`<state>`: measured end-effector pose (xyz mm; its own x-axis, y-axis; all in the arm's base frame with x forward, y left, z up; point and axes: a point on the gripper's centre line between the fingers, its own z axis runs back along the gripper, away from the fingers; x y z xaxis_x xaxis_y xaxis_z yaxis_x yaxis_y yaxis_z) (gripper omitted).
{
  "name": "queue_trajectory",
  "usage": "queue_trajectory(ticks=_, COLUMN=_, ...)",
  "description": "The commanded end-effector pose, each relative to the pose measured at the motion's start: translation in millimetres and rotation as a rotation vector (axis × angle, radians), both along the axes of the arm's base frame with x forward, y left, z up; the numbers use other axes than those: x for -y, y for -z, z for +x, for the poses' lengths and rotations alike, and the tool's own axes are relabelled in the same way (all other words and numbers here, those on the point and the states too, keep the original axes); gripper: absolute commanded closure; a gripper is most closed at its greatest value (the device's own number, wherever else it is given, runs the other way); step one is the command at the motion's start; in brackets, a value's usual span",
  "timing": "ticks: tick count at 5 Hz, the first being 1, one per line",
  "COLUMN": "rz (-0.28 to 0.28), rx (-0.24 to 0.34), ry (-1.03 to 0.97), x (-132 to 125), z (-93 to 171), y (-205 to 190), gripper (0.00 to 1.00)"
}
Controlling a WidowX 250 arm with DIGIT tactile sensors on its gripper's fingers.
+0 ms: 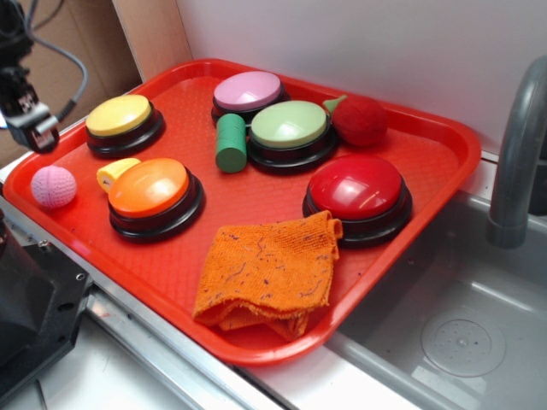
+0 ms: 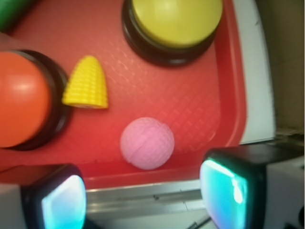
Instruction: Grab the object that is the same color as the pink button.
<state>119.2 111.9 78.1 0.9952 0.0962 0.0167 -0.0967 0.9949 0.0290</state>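
Ball (image 2: 147,143) sits at your tray's (image 2: 200,95) left edge, beside the orange button (image 2: 21,98). Tool (image 2: 143,195) hangs released above; center its pads (image 2: 228,191) around the ball, descend, clench gently.

1. The small light-pink dimpled ball (image 1: 53,186) lies in the red plastic tray (image 1: 427,141), at its left rim.
2. The small yellow ridged cone (image 1: 114,172) sits between the ball and the orange-domed button (image 1: 154,196).
3. The pale pink-domed button (image 1: 248,94) stands at the back.
4. The folded orange cloth (image 1: 269,273) lies in front.
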Motion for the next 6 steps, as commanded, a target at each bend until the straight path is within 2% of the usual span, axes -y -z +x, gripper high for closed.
queue_trajectory(ticks=1, rz=-0.021, rx=0.027, ry=-0.030, x=-18.4, z=0.5, y=33.2, gripper=0.00)
queue_trajectory(ticks=2, rz=-0.021, rx=0.002, ry=-0.029, x=-15.5, z=1.8, y=44.5, gripper=0.00)
queue_trajectory(ticks=4, rz=-0.089, rx=0.043, ry=-0.014, x=-10.5, z=7.3, y=54.9, gripper=0.01)
queue_trajectory(ticks=5, rz=-0.078, rx=0.036, ry=-0.033, x=-7.4, z=8.4, y=56.6, gripper=1.00)
queue_trajectory(ticks=6, rz=-0.097, rx=0.037, ry=-0.006, x=-2.5, z=12.5, y=58.4, gripper=1.00)
